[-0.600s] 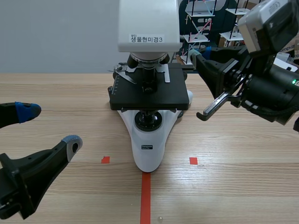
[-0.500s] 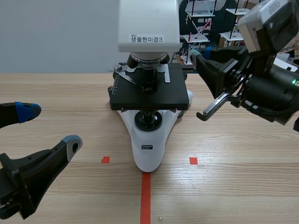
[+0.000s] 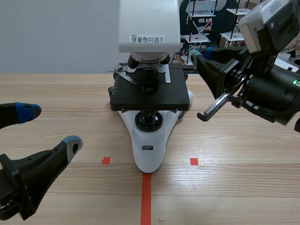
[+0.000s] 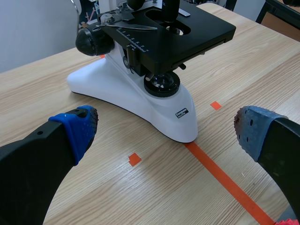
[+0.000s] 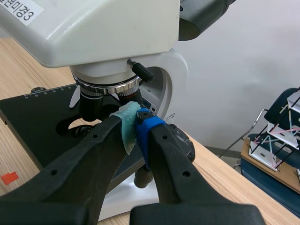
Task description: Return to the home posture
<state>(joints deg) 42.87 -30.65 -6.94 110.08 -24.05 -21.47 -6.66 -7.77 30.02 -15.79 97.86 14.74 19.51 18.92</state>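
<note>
A white microscope (image 3: 148, 145) with a black stage (image 3: 150, 96) stands at the table's middle. Low at the near left, my left gripper (image 3: 50, 127) is open with nothing between its blue-padded fingers. In the left wrist view that gripper (image 4: 164, 129) is spread wide, and the microscope (image 4: 140, 93) stands ahead of it. My right gripper (image 3: 198, 57) is raised beside the stage's right rear corner, shut on nothing. In the right wrist view its pads (image 5: 136, 127) meet just short of the microscope's head (image 5: 93, 33) and objective turret (image 5: 105, 86).
An orange-red tape line (image 3: 146, 199) runs from the microscope's base to the near edge, with small tape squares (image 3: 106, 161) (image 3: 194, 161) on either side. Racks and stands (image 3: 206, 28) fill the background behind the table at the right.
</note>
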